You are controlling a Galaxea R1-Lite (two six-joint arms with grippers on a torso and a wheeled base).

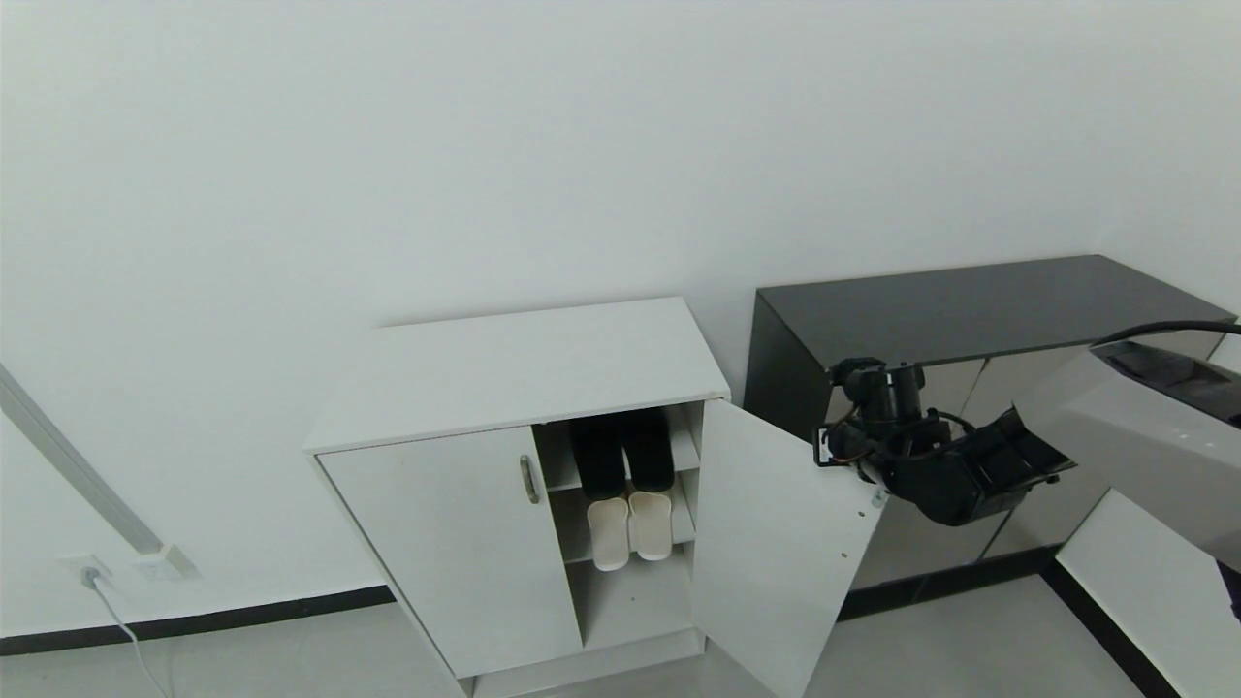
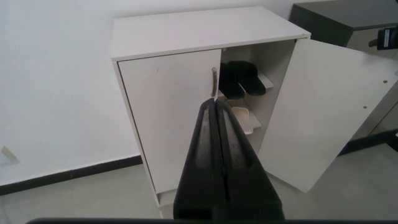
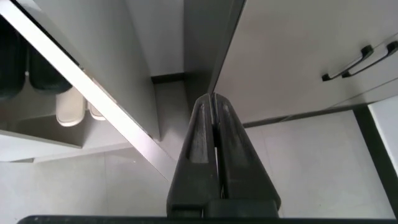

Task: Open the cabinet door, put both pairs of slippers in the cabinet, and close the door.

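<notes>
Both pairs lie in the cabinet [image 1: 514,373]: black slippers [image 1: 620,451] on the upper shelf, white slippers [image 1: 630,528] below, toes seeming to overhang. The door [image 1: 776,543] stands open with the right gripper [image 1: 832,448], pressed together and empty, at its outer edge. A push could slip off that thin edge, or the door could catch the white toes. The left wrist view shows the left gripper [image 2: 215,109], likewise closed on nothing, facing the handle [image 2: 213,82]. The right wrist view gives the door's edge close up.
</notes>
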